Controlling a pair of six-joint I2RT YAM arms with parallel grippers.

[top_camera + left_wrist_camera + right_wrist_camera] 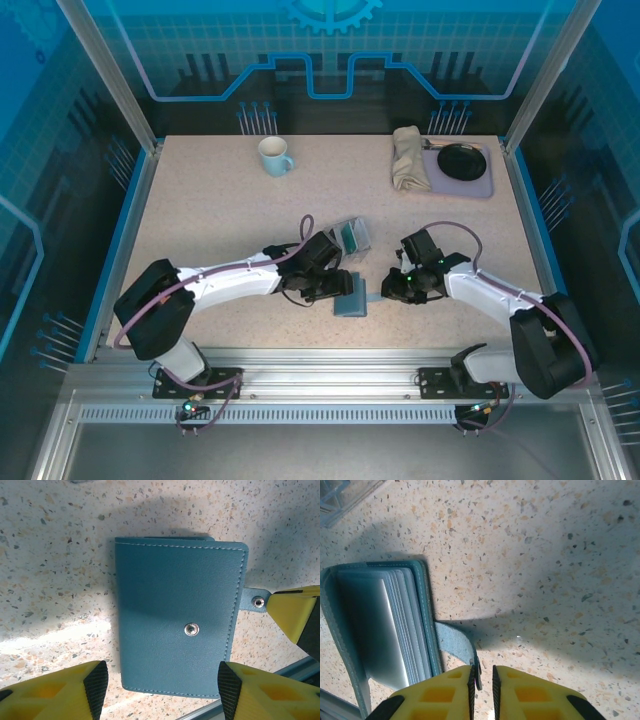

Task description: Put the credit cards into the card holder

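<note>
While my right tool (482, 675) is about to pinch the strap (455, 640) to pull the wallet (175, 615) open, my left tool (162, 680) straddles it, jaws apart.

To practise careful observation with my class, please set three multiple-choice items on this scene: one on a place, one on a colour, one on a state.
1. Where is the mug?
A) at the far side of the table, left of the cloth
B) at the near edge
C) at the table's centre

2. What colour is the card holder?
A) red
B) teal-blue
C) black

3. The right gripper is:
A) wide open in the air
B) part open at the card holder's strap
C) holding the mug

Key: A, the mug stands near the back edge; B, the cover is teal-blue; B, the gripper is part open at the strap.
</note>
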